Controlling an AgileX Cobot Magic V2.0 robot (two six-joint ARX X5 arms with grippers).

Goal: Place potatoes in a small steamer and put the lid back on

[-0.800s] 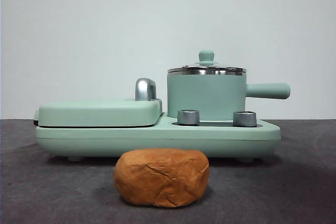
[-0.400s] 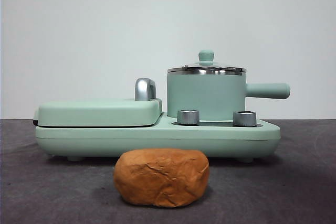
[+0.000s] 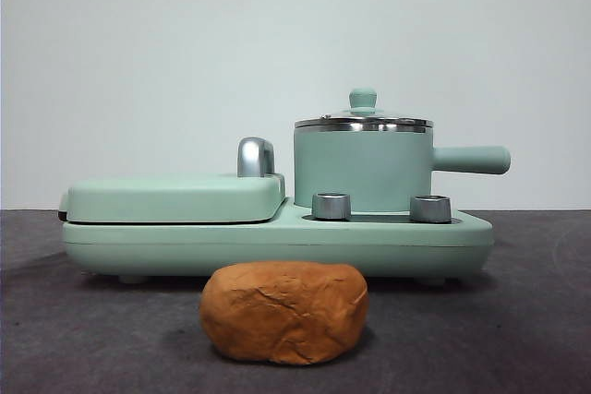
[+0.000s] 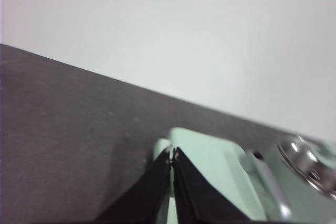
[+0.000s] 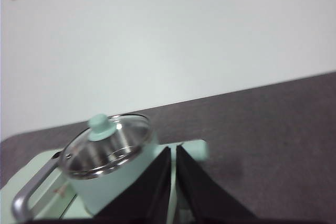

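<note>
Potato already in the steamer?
No, the potato lies on the table in front of the appliance, and the lid sits on the steamer.

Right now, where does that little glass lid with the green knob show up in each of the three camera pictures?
Front view: the lid sits on the small steamer, right of centre, knob up.
Left wrist view: only a blurred shiny rim at the right edge, likely the lid.
Right wrist view: the lid is lower left, on the steamer.
Shared landmark: the chrome handle beside the pot.
</note>
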